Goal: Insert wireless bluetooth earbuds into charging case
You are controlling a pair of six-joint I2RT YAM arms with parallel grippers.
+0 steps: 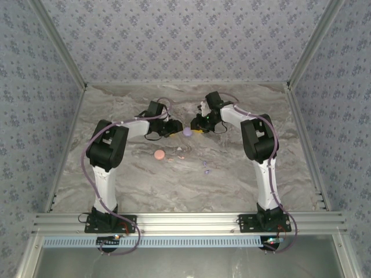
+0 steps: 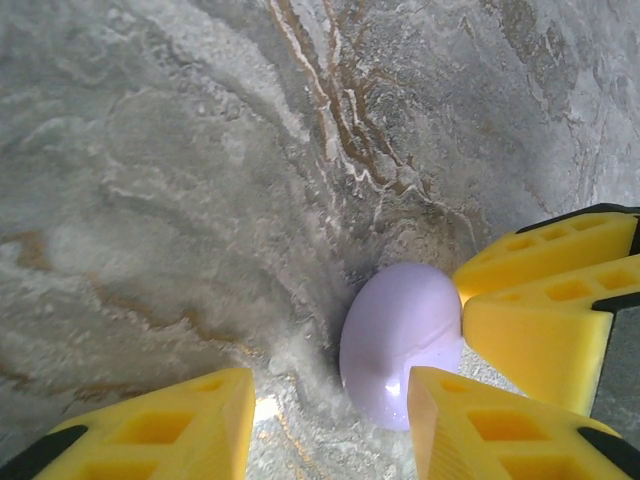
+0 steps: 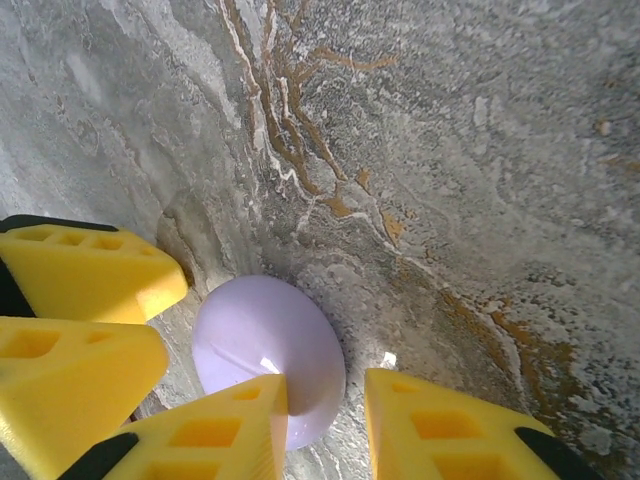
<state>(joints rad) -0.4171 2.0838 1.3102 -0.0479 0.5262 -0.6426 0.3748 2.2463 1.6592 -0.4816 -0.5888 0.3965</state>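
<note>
Left wrist view, purple disc (image 2: pixel 395 335) partly hidden behind yellow left fingers (image 2: pixel 500 425)

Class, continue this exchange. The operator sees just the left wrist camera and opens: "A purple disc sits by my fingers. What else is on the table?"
Observer: A salmon-pink disc lies apart from the purple disc, toward the left arm.
Operator: Any earbuds?
Observer: Tiny purple earbuds lie loose, between the pink disc and the right arm.
Operator: Whose yellow fingers are at my right?
Observer: The right gripper's; its jaws stand apart, one finger at the disc's edge.
</note>
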